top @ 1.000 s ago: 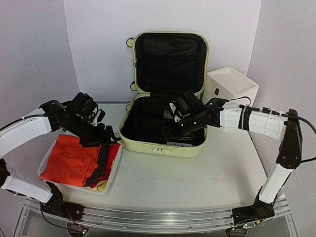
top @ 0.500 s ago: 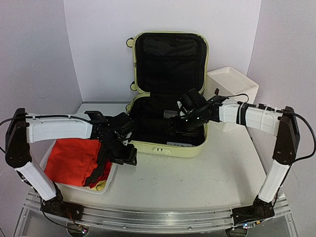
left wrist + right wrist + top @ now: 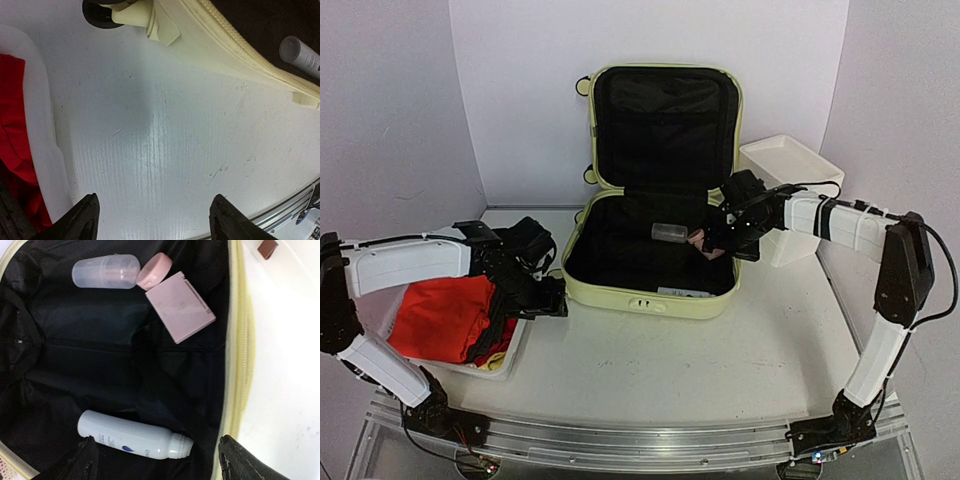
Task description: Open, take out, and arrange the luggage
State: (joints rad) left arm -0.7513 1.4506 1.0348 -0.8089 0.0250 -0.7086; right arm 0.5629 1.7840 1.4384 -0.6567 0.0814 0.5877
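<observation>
The luggage, a pale yellow-green suitcase, lies open with its lid upright and its black lining showing. Inside are a clear container, a pink cap, a pink flat case and a white bottle. My right gripper hovers open over the suitcase's right side, empty, with the bottle below its fingers. My left gripper is open and empty above bare table, beside the suitcase's front left corner and its wheel.
A white basket holding red cloth and other clothes sits at the front left, its rim just left of my left fingers. A white drawer box stands right of the suitcase. A grey tube lies inside the suitcase's front edge.
The left gripper left the basket, swung right, then came back to the suitcase's left corner. The right gripper drew back from the suitcase's middle to its right side.
</observation>
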